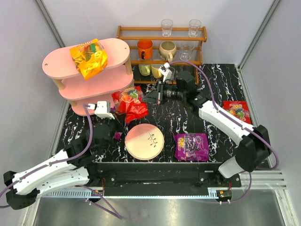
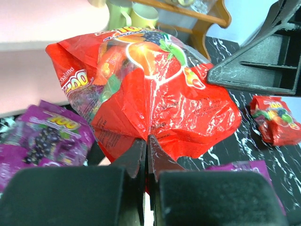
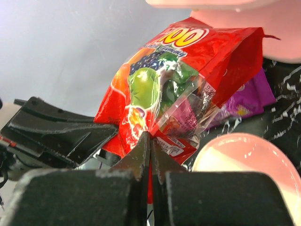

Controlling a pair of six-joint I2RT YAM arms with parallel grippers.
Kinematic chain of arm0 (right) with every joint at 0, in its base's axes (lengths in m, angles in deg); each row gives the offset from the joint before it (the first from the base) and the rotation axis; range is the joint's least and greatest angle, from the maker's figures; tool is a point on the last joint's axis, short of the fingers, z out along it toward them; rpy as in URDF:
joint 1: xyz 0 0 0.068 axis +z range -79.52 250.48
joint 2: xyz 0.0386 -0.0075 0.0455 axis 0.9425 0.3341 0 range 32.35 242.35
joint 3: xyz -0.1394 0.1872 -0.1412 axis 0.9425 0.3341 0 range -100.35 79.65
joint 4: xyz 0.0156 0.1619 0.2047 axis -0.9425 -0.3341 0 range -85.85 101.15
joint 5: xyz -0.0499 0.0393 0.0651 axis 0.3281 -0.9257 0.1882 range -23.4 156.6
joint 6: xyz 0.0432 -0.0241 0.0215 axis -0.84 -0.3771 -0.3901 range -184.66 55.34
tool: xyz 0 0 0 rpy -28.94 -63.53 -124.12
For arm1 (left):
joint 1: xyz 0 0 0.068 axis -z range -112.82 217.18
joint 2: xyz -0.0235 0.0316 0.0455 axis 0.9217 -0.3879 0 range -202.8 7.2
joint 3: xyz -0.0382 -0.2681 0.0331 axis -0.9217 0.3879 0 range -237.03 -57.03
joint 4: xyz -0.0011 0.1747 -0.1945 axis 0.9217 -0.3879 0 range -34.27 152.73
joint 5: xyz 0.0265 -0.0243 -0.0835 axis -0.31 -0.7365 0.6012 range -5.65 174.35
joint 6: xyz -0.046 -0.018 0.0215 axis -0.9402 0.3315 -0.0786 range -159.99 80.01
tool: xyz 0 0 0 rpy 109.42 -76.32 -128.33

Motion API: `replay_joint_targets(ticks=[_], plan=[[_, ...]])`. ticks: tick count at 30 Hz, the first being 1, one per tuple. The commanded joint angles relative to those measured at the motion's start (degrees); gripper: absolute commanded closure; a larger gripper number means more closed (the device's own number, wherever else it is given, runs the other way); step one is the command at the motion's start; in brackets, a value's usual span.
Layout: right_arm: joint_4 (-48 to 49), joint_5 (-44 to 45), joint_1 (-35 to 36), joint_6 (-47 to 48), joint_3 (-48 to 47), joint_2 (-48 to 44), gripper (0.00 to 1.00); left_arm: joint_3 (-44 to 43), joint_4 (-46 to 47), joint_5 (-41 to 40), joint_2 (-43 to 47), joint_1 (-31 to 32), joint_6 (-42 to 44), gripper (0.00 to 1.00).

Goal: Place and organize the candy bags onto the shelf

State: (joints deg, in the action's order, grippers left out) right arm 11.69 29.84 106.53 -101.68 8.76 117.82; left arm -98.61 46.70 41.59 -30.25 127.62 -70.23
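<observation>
Top view: both arms meet beside the pink shelf (image 1: 117, 47); the left gripper (image 1: 114, 115) and right gripper (image 1: 151, 97) hold one red bag (image 1: 129, 104) between them, just in front of the lower tiers; an orange bag (image 1: 88, 58) lies on the top tier; a purple bag (image 1: 192, 146) and a second red bag (image 1: 236, 111) lie on the table.

Left wrist: jaws pressed together, pinching the red bag's lower edge.

Right wrist: jaws likewise pinched on another edge of it.

The placing step appears under way; next, both grippers probably carry the bag together onto a tier, then let go.

Red fruit-print bag (image 1: 130, 104), pink shelf (image 1: 56, 63)
</observation>
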Motion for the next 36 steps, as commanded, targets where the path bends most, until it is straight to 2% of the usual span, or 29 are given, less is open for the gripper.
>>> replay_joint_targets(ticks=[1,5,6,12,15,36], plan=[[3.24,0.81,0.6,1.51,-8.27,4.26,1.0,-4.56,3.37,-7.33,1.77,-0.5,9.4,1.0],[3.77,0.37,0.86,1.51,-13.47,9.7,1.0,-4.56,5.3,-7.87,2.91,-2.96,13.1,1.0],[3.68,0.19,1.04,1.42,-14.44,10.41,1.0,-4.39,5.4,-7.17,3.08,-5.58,13.45,1.0],[4.56,-0.16,1.12,0.98,-18.93,14.28,1.0,-4.3,5.31,9.07,2.83,-20.25,11.61,1.0],[4.91,-0.34,1.04,0.81,-20.33,15.34,1.0,-4.73,6.62,13.04,1.77,-24.04,12.13,1.0],[5.97,0.45,1.12,1.07,-34.31,24.21,1.0,-10.44,12.96,28.7,-6.49,-40.58,13.63,1.0]])
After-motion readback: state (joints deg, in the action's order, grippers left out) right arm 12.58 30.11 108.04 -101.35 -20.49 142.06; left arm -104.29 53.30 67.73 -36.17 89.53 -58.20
